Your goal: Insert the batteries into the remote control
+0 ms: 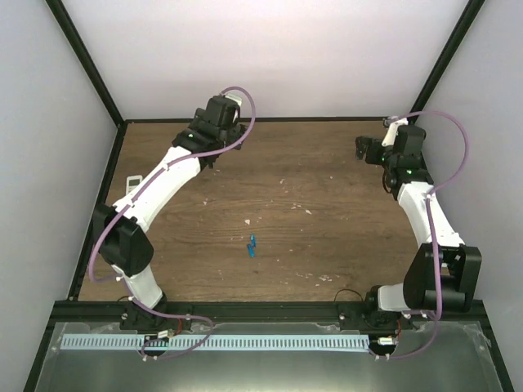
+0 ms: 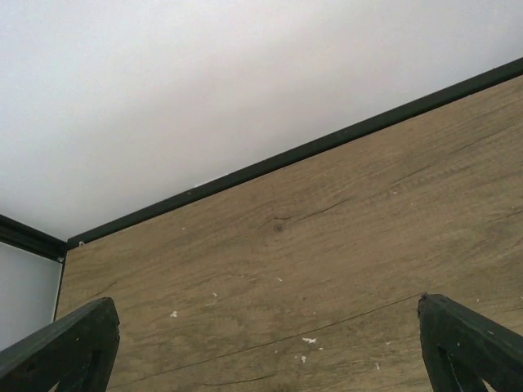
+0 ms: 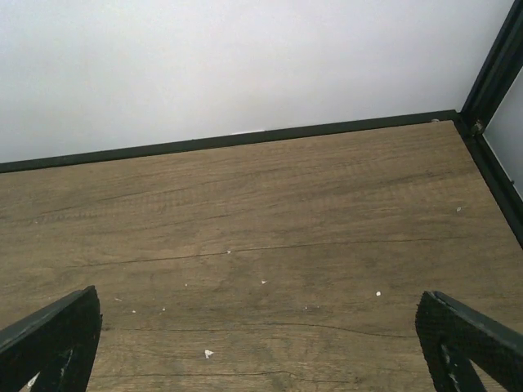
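Two small bright-blue batteries (image 1: 252,245) lie close together on the wooden table (image 1: 327,220), near its middle. A flat white piece with a dark mark (image 1: 131,180), probably the remote control, lies at the table's left edge, partly hidden by my left arm. My left gripper (image 1: 219,121) is at the far back left, open and empty; its wrist view shows the jaws (image 2: 265,304) wide apart over bare wood. My right gripper (image 1: 365,149) is at the far back right, open and empty, its jaws (image 3: 257,296) also wide apart. Neither wrist view shows the batteries or the remote.
White walls with black frame bars (image 1: 286,119) close the table at the back and both sides. Small white specks (image 1: 248,221) dot the wood. A metal ledge with a pale blue strip (image 1: 221,343) runs along the near edge by the arm bases.
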Robot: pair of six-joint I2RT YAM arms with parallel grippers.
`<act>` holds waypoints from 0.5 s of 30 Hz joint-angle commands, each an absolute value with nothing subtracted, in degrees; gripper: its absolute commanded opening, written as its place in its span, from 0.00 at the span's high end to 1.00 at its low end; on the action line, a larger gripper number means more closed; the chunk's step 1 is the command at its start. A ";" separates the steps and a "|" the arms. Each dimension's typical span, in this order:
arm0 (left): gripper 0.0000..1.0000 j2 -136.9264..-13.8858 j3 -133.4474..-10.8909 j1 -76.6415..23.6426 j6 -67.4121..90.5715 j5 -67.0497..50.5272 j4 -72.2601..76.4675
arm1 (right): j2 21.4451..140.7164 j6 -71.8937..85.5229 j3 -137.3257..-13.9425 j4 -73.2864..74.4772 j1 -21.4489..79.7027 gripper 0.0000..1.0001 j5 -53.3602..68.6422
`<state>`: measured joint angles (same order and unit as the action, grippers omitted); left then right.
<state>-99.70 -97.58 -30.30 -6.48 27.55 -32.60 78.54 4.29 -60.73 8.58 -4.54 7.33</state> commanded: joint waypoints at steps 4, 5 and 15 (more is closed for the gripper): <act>0.00 -99.32 -99.43 -30.30 -6.64 28.47 -31.61 | 76.90 3.07 -61.18 8.81 -4.02 0.00 5.78; 0.00 -99.28 -99.63 -30.32 -6.26 28.05 -31.76 | 76.90 3.07 -61.24 8.73 -4.04 0.00 5.61; 0.00 -95.84 -96.92 -30.32 -4.06 19.30 -27.63 | 76.33 3.22 -62.03 8.99 -4.04 0.00 5.23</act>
